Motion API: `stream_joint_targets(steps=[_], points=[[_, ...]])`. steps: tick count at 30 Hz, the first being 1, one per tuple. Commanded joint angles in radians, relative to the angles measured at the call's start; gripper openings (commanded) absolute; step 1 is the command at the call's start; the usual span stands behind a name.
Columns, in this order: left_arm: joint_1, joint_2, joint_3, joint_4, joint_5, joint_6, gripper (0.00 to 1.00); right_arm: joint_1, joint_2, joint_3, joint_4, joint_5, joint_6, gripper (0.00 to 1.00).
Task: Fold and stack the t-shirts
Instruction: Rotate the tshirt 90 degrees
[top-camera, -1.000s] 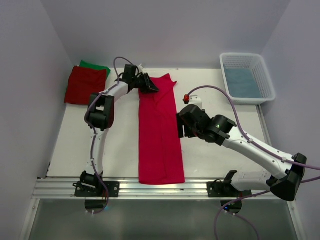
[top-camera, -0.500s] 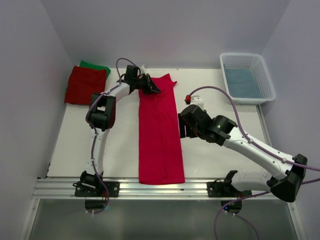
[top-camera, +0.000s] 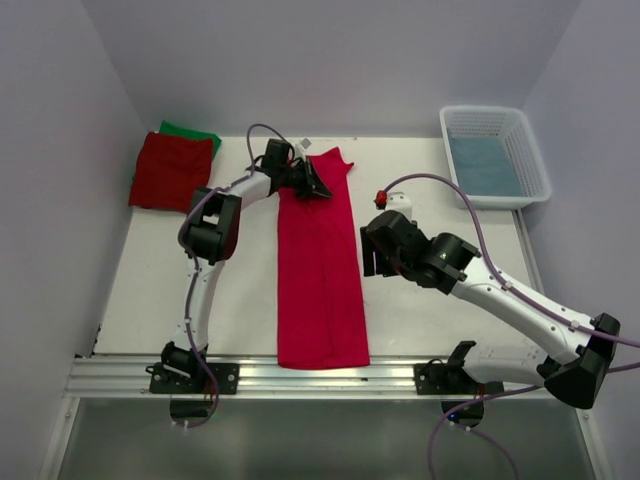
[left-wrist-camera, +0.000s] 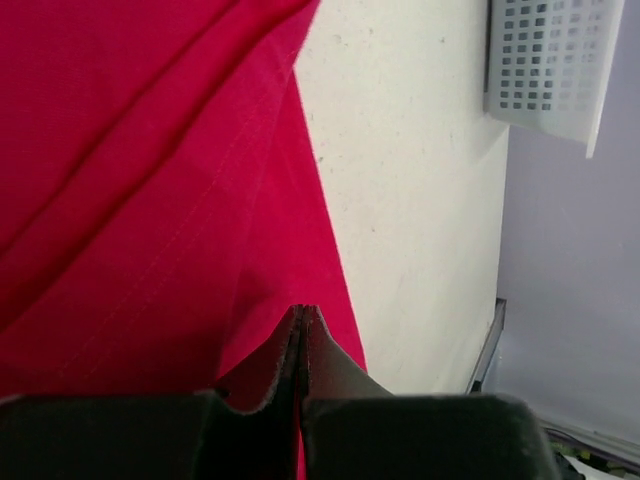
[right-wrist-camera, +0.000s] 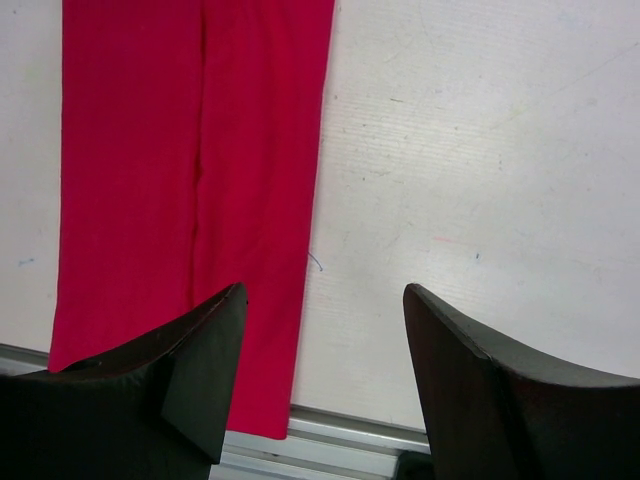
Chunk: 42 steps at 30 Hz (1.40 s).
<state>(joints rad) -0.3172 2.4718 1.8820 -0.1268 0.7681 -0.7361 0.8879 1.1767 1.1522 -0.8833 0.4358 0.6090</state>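
Note:
A bright crimson-pink t-shirt (top-camera: 320, 280) lies folded into a long strip down the middle of the table, from the far edge to the near rail. My left gripper (top-camera: 322, 188) sits at its far end, shut on the cloth. In the left wrist view the fingertips (left-wrist-camera: 302, 312) press together over the crimson shirt (left-wrist-camera: 150, 200), with red showing in the slit between them. My right gripper (top-camera: 370, 260) hovers open just right of the strip's middle. Its view shows the shirt's right edge (right-wrist-camera: 190, 150) and bare table between the fingers (right-wrist-camera: 325, 300). A darker red t-shirt (top-camera: 170, 170) lies folded on a green one (top-camera: 190, 131) at the far left.
A white latticed basket (top-camera: 530, 150) stands at the far right corner with blue cloth (top-camera: 485, 165) inside; its corner shows in the left wrist view (left-wrist-camera: 550, 60). A metal rail (top-camera: 300, 378) runs along the near table edge. Walls close in on both sides.
The left gripper has closed on the shirt's far end and shifted to the right. The right gripper has moved slightly right and stays open.

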Motion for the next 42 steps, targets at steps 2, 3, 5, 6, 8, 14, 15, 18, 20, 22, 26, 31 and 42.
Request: stream_joint_targets(steps=[2, 3, 5, 6, 8, 14, 15, 18, 20, 22, 26, 31, 42], points=[[0.006, -0.111, -0.015, -0.023, -0.13, 0.099, 0.19, -0.006, -0.028, -0.006, 0.014, 0.032, 0.003, 0.68], [0.006, -0.132, -0.018, -0.037, -0.229, 0.116, 0.29, -0.007, -0.026, -0.006, 0.014, 0.031, 0.003, 0.68], [0.006, -0.207, -0.052, -0.066, -0.341, 0.161, 0.48, -0.009, -0.026, -0.006, 0.014, 0.029, 0.003, 0.68], [0.006, -0.256, -0.067, -0.066, -0.44, 0.171, 0.54, -0.007, -0.026, -0.009, 0.014, 0.029, 0.003, 0.68], [0.007, -0.293, -0.102, -0.068, -0.516, 0.193, 0.65, -0.007, -0.028, -0.011, 0.017, 0.024, 0.005, 0.68], [0.02, -0.306, -0.11, -0.105, -0.63, 0.213, 0.69, -0.009, -0.019, -0.011, 0.023, 0.018, 0.005, 0.68], [0.021, -0.298, -0.104, -0.114, -0.632, 0.213, 0.69, -0.009, -0.019, -0.009, 0.024, 0.02, 0.003, 0.68], [0.027, -0.231, -0.051, -0.19, -0.636, 0.207, 0.68, -0.01, -0.02, -0.008, 0.02, 0.021, 0.003, 0.68], [0.027, -0.211, -0.029, -0.197, -0.627, 0.202, 0.68, -0.01, -0.025, -0.006, 0.018, 0.023, 0.003, 0.68], [0.029, -0.188, -0.024, -0.197, -0.603, 0.198, 0.67, -0.01, -0.025, -0.006, 0.015, 0.024, 0.003, 0.68], [0.032, -0.166, -0.018, -0.188, -0.573, 0.187, 0.65, -0.012, -0.029, -0.009, 0.012, 0.023, 0.005, 0.68], [0.032, -0.162, -0.029, -0.154, -0.535, 0.182, 0.63, -0.014, -0.031, -0.009, 0.012, 0.024, 0.005, 0.67], [0.033, -0.163, -0.077, -0.04, -0.395, 0.17, 0.55, -0.014, -0.04, -0.013, 0.01, 0.026, 0.003, 0.67]])
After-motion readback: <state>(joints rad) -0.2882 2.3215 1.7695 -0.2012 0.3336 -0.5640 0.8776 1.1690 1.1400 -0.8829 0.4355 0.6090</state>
